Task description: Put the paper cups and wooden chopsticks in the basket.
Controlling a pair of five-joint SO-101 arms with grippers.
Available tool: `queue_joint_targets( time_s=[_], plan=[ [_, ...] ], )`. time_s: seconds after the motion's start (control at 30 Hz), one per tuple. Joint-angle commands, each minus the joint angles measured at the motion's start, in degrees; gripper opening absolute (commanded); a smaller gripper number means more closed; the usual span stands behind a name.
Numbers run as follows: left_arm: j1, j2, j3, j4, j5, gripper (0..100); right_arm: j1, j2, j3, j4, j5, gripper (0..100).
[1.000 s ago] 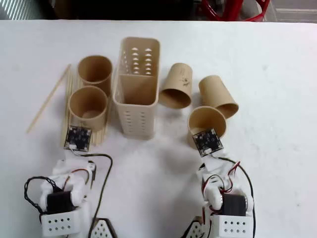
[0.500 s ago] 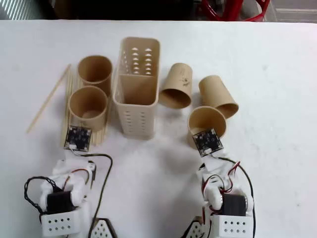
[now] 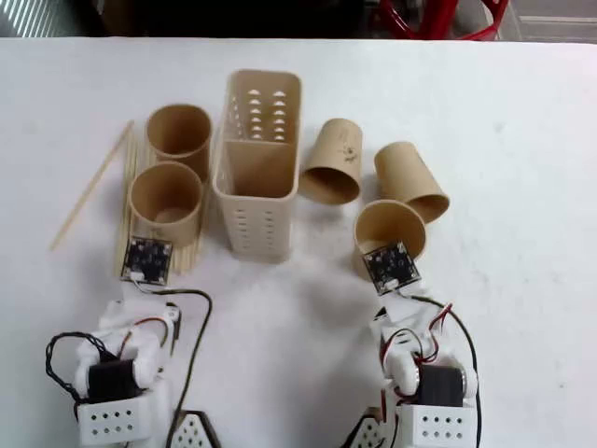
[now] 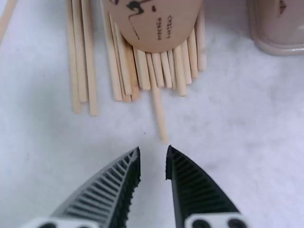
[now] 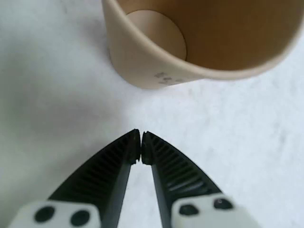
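No movement since the earlier frames: arms, cups, chopsticks and basket all placed as before. Lower left of the high view: left arm (image 3: 121, 373). Left gripper (image 4: 152, 149) low over the white table (image 3: 522, 140), tips slightly parted with nothing between them, just short of the longest stick end in the chopstick bundle (image 4: 156, 66). Lower right: right arm (image 3: 420, 373). Right gripper (image 5: 141, 134) with tips pressed together and empty, near the side of the near right cup (image 5: 190, 42); that cup upright, mouth up, right of centre in the high view. Left of centre: near left cup (image 3: 166, 201), upright on the chopstick bundle. Centre: basket (image 3: 256, 168), tall and perforated, upright, mouth open, touching no cup. Right of the basket: centre cup (image 3: 333, 163) and, farther right, far right cup (image 3: 410, 182), both on their sides, mouths toward the arms. Upper left: far left cup (image 3: 179, 131), upright, just beside the basket. Far left: stray chopstick (image 3: 91, 187), lying diagonally, apart from the bundle.
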Motion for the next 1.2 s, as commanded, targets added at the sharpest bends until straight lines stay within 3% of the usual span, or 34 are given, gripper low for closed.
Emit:
queue_joint_targets(
  time_s=[0.0, 0.77, 1.17],
  plan=[
    [0.7, -0.5, -0.1, 0.4, -0.2, 11, 0.1, -0.2, 0.4, 0.1, 0.4, 1.9],
    [0.7, -0.5, -0.1, 0.4, -0.2, 11, 0.1, -0.2, 0.4, 0.1, 0.3, 1.9],
    [0.6, -0.5, -0.1, 0.4, -0.2, 11, -4.3, -0.2, 0.4, 0.1, 0.1, 1.9]
  ],
)
